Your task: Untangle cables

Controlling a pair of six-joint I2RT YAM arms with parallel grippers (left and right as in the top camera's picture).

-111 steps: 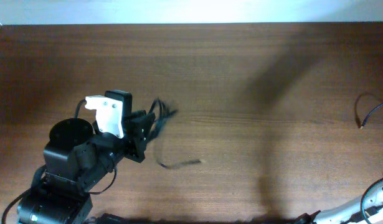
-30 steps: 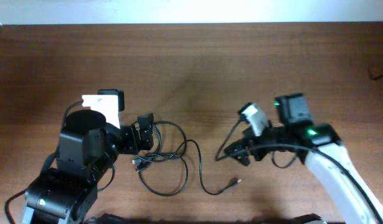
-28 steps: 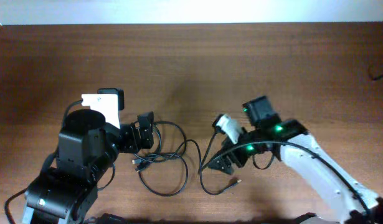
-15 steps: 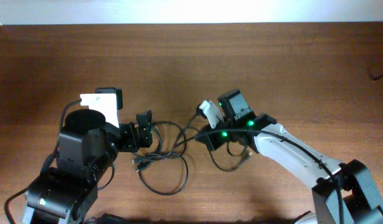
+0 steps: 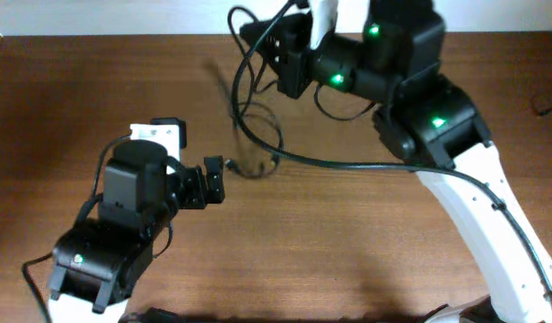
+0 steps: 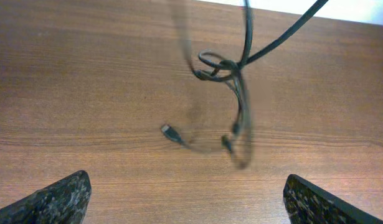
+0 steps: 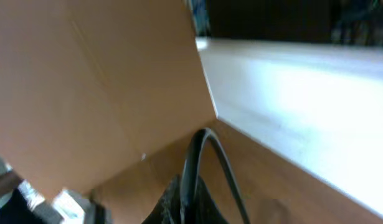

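the white right arm [image 5: 464,170] reaches high over the far edge of the brown wooden desk [image 5: 347,260]. the right fingers [image 5: 274,43] are clamped shut on the thin black cables [image 6: 217,64], which dangle below them in a knotted bunch. the black left arm [image 5: 123,224] sits low, and the left fingers [image 6: 60,199] are spread wide and empty, with the bunch beyond and between them. the loops are blurred, and i cannot tell whether the small plug ends [image 6: 169,132] touch the desk.
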